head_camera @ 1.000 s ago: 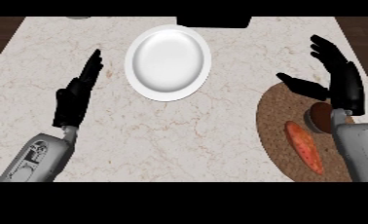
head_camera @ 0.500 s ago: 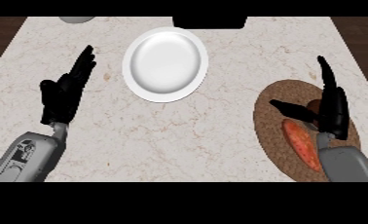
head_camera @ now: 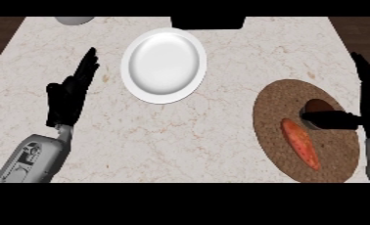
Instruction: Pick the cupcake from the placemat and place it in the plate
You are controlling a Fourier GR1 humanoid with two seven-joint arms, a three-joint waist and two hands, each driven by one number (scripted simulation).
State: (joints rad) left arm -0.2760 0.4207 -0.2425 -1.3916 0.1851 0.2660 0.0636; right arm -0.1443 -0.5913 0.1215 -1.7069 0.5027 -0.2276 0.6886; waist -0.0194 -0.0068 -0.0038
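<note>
The cupcake (head_camera: 318, 106) sits on the round brown placemat (head_camera: 289, 158) at the right of the bench (head_camera: 217, 141), only a dark reddish-brown patch of it showing behind the right hand (head_camera: 334, 119), whose thumb or finger reaches across it from the view's right edge; whether the fingers have closed round it cannot be told, since most of that hand lies out of view. The main risk is that the hand closes partly on the cupcake's soft top rather than its sides, squashing or tipping it, or that it brushes the orange-red carrot-like thing (head_camera: 300, 143) lying just beside it on the mat and drags that along. The mat looks coarse and woven, so it may shift under a sideways push. The white plate (head_camera: 164, 65), smooth and glossy with a shallow rim, stands well apart to the upper left on pale veined marble. The left hand (head_camera: 71, 94) rests open at the left, fingers straight.
</note>
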